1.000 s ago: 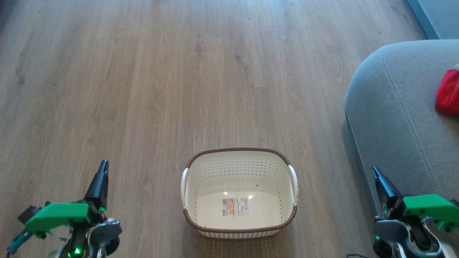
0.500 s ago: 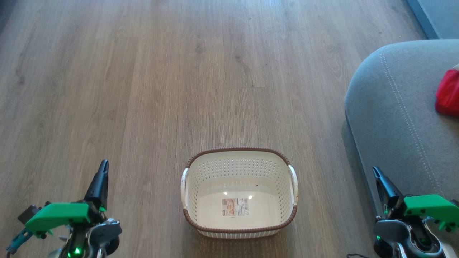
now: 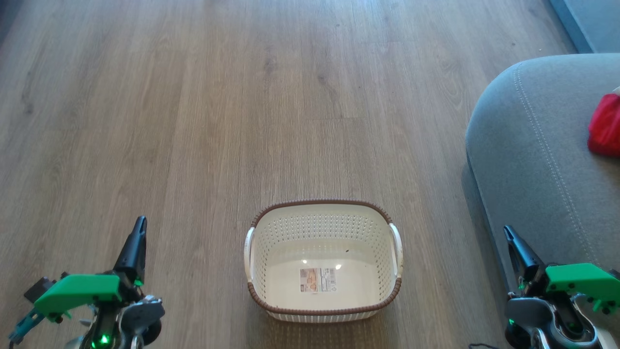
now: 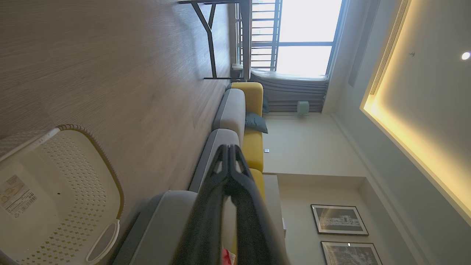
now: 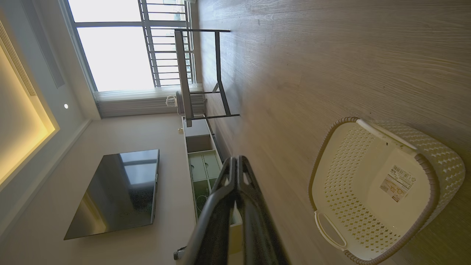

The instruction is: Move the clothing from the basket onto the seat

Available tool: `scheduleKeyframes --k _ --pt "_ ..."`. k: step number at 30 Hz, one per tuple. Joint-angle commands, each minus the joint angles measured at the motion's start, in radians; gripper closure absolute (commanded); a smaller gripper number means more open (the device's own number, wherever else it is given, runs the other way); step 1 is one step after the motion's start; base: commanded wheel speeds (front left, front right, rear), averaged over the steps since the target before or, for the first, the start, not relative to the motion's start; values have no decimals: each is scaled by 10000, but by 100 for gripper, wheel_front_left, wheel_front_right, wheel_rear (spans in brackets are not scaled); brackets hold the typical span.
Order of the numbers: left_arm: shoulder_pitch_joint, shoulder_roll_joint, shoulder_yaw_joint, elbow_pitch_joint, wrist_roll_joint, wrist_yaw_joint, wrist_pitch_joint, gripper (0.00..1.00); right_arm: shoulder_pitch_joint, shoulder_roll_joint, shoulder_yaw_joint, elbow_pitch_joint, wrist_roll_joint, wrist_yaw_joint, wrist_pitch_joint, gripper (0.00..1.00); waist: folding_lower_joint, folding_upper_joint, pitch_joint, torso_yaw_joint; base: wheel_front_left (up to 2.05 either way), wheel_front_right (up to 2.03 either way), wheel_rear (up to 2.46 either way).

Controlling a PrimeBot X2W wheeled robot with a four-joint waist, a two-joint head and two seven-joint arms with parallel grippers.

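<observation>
Currently, both tools sit nearest the robot, low at either side of the head view. The left tool [image 3: 139, 224] is clenched, its two dark fingers pressed tip to tip with nothing between them. It hangs over bare floor [image 3: 242, 97], well apart from the basket [image 3: 319, 228]. The right tool [image 3: 507, 230] is likewise clenched and empty, positioned just beside the near edge of the seat [image 3: 528, 160].

Next outward, the basket stands upright on the floor between the two tools. Its interior is visible down to the bottom, where the label sticker [image 3: 317, 279] lies flat. One small dark speck shows near the back wall, too small to identify. No fabric shows inside the basket, over its rim, or on the floor around it.

Further out on the robot's right, the seat presents its rounded corner and line of lighter stitching. The clothing [image 3: 605, 126], a bright red bundle, rests on top of the seat at the right edge of the head view. The frame cuts it off, so its full extent cannot be told.

Status, as a judgement: the transfer looks complete. The basket is emptied, the red fabric is on the seat, and neither tool carries anything. No item appears left to move, though whether every garment reached the seat cannot be confirmed.
</observation>
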Motion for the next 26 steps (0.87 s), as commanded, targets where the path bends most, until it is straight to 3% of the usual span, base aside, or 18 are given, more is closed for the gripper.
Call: scheduleKeyframes --k 1,26 --pt "-557 49 358 -339 -40 -67 72 100 -503 -75 174 -368 -33 71 80 100 0 -1 0 0 0 0 0" --pt "-556 49 357 -339 -41 -67 72 100 -506 -50 138 -366 -63 71 109 100 0 -1 0 0 0 0 0"
